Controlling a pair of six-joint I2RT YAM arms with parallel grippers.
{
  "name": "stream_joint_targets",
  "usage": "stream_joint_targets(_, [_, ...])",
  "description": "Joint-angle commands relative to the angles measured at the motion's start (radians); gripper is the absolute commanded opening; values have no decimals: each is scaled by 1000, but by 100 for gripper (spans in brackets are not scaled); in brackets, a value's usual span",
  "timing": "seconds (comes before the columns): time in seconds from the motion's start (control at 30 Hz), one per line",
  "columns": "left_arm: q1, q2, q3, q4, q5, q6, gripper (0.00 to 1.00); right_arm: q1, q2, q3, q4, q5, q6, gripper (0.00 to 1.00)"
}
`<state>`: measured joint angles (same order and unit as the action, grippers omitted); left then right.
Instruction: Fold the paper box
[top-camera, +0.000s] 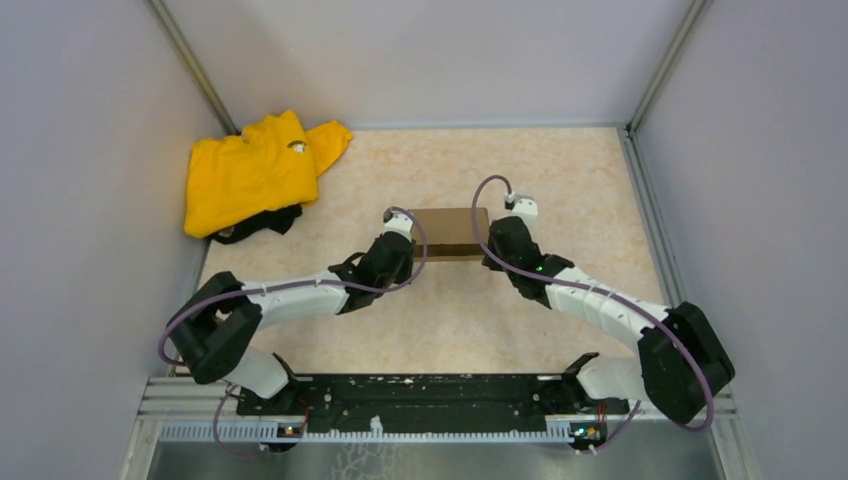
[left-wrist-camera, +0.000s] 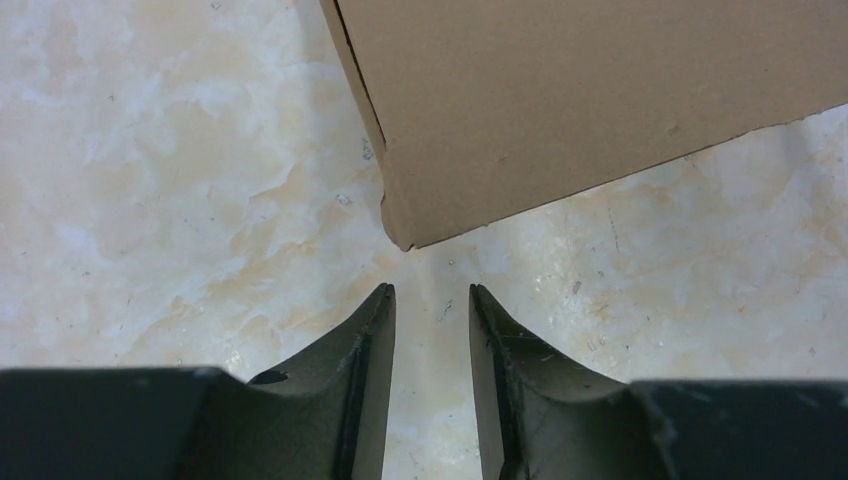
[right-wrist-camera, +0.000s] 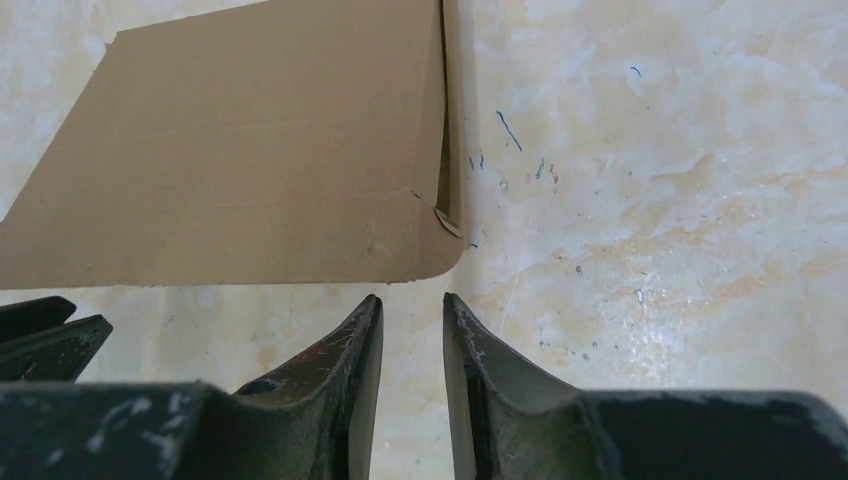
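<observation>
Two arms reach in from the near edge toward the middle of the marbled beige table (top-camera: 450, 330), one on each side of the paper box (top-camera: 447, 233); the box sits near the table's centre, plain brown, its top face lying flat and closed, a dark open front showing from above. Left gripper (left-wrist-camera: 432, 295): jaws parted by a narrow gap, nothing between them; the table surface shows through the gap; the nearest corner of the box lies just beyond the fingertips, apart from them, no contact seen. Right gripper (right-wrist-camera: 412, 300): jaws likewise parted a little and holding nothing; the rounded near corner of the box lies just ahead of the tips and slightly to their left, not touching. In the right wrist view a seam runs along the box's right edge, with a small crease or tear by that corner; small blue-green flecks mark the table beside it. A crumpled yellow garment (top-camera: 255, 170) lies at the far left corner of the table, well apart from the box; a dark item (top-camera: 268, 222) shows under its near edge, and what it is cannot be told. Grey walls enclose the table on three sides.
</observation>
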<state>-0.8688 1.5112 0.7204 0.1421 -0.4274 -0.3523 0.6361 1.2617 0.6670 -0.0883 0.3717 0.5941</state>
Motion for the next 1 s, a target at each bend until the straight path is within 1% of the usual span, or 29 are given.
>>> stream_joint_targets(0.0, [-6, -52, 2, -37, 20, -22, 40, -3, -91, 8, -60, -13, -24, 29])
stream_joint_targets(0.13, [-7, -112, 0, -107, 25, -51, 40, -3, -185, 12, -132, -2, -43, 35])
stream_joint_targets(0.3, [-10, -283, -25, -211, 38, -100, 41, -12, -260, 69, -222, 16, -78, 46])
stream_joint_targets(0.37, [-10, -352, -25, -246, 23, -113, 42, -26, -253, 108, -235, -2, -104, 48])
stream_joint_targets(0.43, [-10, -410, -18, -232, 9, -90, 43, -51, -221, 164, -235, -45, -137, 49])
stream_joint_targets(0.5, [-9, -430, 15, -218, -12, -59, 43, -89, -171, 211, -227, -90, -163, 47])
stream_joint_targets(0.53, [-4, -422, 42, -211, -23, -39, 41, -106, -136, 233, -220, -113, -176, 45])
stream_joint_targets(0.63, [42, -335, 134, -193, 20, 11, 14, -143, -49, 286, -188, -173, -205, 36])
stream_joint_targets(0.7, [77, -261, 184, -162, 105, 31, 3, -155, 16, 324, -179, -211, -222, 30])
stream_joint_targets(0.73, [88, -214, 206, -152, 132, 37, 0, -156, 49, 340, -176, -229, -228, 28])
stream_joint_targets(0.83, [109, -130, 227, -52, 200, 55, 0, -156, 133, 374, -157, -291, -244, 25])
stream_joint_targets(0.97, [144, -34, 232, 27, 283, 53, 0, -156, 204, 375, -143, -358, -254, 21])
